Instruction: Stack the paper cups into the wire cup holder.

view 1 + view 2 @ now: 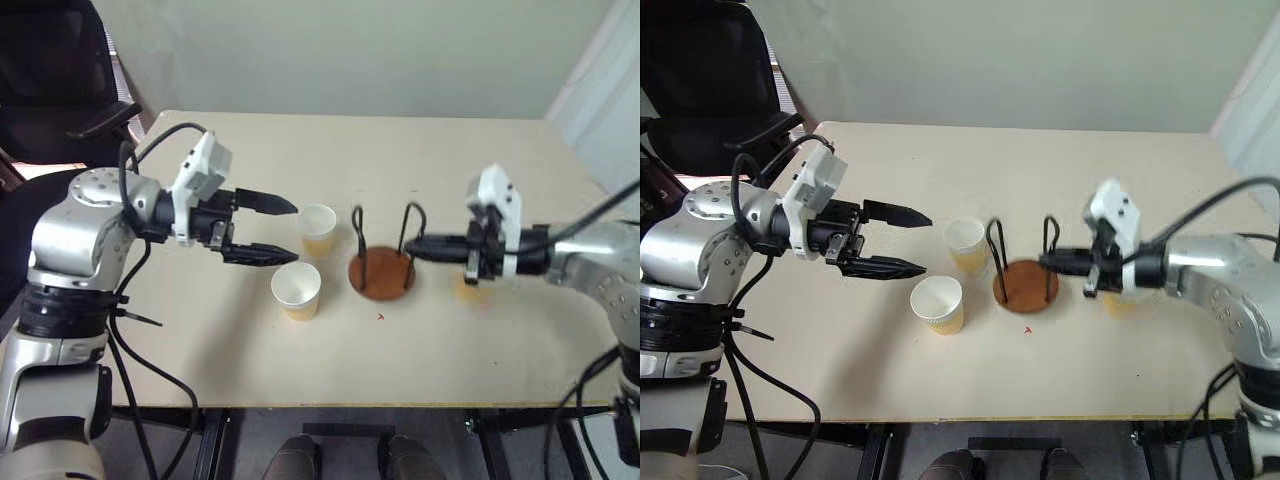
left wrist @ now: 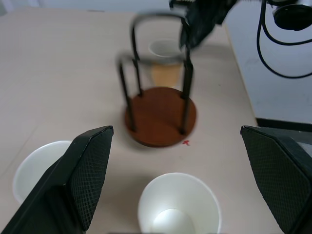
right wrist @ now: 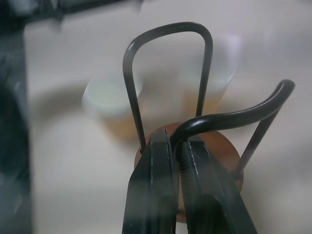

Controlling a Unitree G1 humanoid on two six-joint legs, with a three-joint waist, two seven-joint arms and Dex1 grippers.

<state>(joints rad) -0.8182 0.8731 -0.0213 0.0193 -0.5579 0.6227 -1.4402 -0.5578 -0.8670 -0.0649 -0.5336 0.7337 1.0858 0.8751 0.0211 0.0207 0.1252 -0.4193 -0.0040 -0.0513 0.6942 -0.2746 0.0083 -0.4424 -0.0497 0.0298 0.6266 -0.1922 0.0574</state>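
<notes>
- The wire cup holder is found standing upright near the middle of the tabletop, its reddish-brown disc base flat on the surface and both black wire loops raised; no cup is seated in it.
- Two paper cups are noted on the side of the holder toward the tabletop's left edge: one just beside the nearer loop, the other closer to the front edge, both upright with mouths up.
- A third cup is seen in the left wrist view beyond the holder, on the side toward the right edge, largely screened by the right arm in the head views.
- The left end effector is spread wide, empty, and held above the tabletop just short of the two nearer cups.
- The right end effector is pressed together, its tips pinching the wire of the loop on that side.
- Handling judgement: the cups are taken as very light, thin-walled and easily crushed or tipped; a gentle hold across the upper wall below the rolled rim is advised.
- The holder is judged stiff but light, liable to slide if nudged.
</notes>
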